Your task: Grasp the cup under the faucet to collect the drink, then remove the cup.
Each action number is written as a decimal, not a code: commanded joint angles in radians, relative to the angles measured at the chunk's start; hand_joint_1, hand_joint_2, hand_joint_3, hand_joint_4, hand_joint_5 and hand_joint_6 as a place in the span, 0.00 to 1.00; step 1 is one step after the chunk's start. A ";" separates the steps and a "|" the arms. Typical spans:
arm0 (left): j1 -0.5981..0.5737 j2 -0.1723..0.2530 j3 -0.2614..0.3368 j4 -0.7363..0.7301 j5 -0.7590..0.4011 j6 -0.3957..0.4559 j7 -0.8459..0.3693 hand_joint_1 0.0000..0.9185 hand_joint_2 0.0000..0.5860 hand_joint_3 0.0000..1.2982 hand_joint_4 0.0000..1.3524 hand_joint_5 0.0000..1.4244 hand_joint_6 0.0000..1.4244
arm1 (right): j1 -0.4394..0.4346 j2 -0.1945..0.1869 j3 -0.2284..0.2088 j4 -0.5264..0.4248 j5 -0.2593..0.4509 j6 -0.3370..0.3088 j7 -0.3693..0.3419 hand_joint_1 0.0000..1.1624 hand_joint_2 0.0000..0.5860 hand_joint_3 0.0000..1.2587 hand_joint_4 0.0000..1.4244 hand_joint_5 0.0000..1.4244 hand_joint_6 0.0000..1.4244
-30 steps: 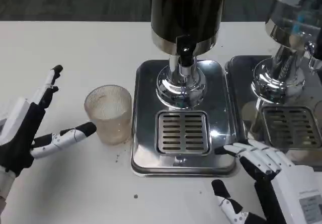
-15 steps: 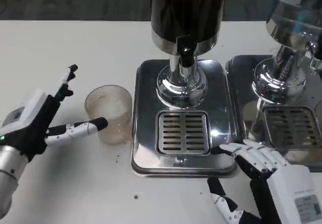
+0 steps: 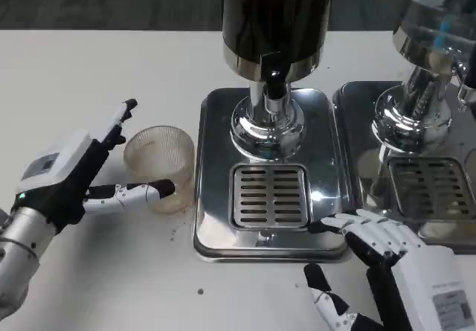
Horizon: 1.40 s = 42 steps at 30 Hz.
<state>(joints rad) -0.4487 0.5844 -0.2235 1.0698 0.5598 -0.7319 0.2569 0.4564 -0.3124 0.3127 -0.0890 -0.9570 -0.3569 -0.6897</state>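
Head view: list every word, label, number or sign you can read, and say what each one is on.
No text here can be read.
Right hand: a white label on its back, near the picture's lower right corner, with dark print too small and blurred to read.
Left hand: a small grey patch on its white back, with no legible text.
Cup and drink dispenser: no lettering visible.
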 commanded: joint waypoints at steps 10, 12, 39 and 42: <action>-0.041 -0.011 -0.038 0.085 -0.002 -0.010 0.020 0.29 0.06 0.05 0.10 0.20 0.20 | -0.004 -0.003 0.002 0.008 0.030 -0.005 0.003 0.41 0.71 0.38 0.28 0.24 0.26; -0.044 -0.014 -0.040 0.090 -0.004 -0.017 0.021 0.30 0.07 0.07 0.11 0.22 0.22 | -0.004 -0.005 0.002 0.007 0.035 -0.005 0.004 0.41 0.71 0.38 0.28 0.24 0.27; -0.061 -0.108 -0.051 0.162 -0.034 -0.060 0.027 0.32 0.22 0.18 0.22 0.34 0.41 | 0.038 -0.003 -0.012 -0.003 0.087 0.001 0.018 0.41 0.71 0.38 0.30 0.25 0.26; -0.059 -0.113 -0.055 0.165 -0.034 -0.058 0.028 0.30 0.24 0.21 0.26 0.38 0.46 | 0.041 -0.004 -0.015 -0.005 0.094 -0.002 0.021 0.41 0.71 0.38 0.31 0.26 0.26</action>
<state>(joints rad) -0.5129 0.4893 -0.2596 1.2218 0.5188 -0.7811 0.2925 0.4879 -0.3155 0.3077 -0.0842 -0.8749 -0.3570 -0.6774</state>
